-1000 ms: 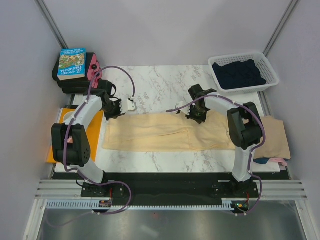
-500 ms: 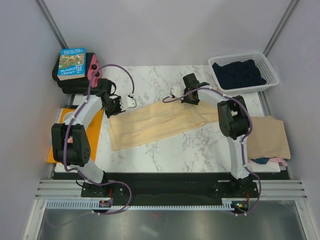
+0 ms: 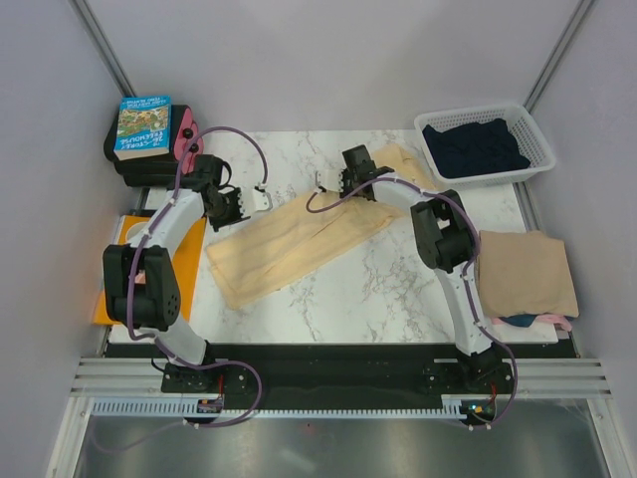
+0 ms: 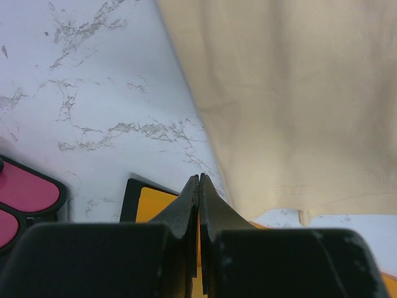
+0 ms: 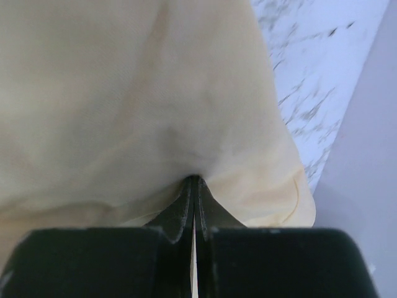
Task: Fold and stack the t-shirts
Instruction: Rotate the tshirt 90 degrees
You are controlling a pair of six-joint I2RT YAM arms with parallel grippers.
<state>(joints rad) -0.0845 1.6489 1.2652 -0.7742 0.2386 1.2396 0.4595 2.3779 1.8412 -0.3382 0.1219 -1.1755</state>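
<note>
The yellow shirt (image 3: pixel 289 239) lies as a slanted, narrow band across the table (image 3: pixel 378 299). Our right gripper (image 5: pixel 194 181) is clamped on a fold of it. The left gripper (image 4: pixel 198 181) is closed at its edge (above the table, holding nothing). We judge folding is midway; next we must lay the shirt square, then stack it on the tan shirt (image 3: pixel 526 274).
</note>
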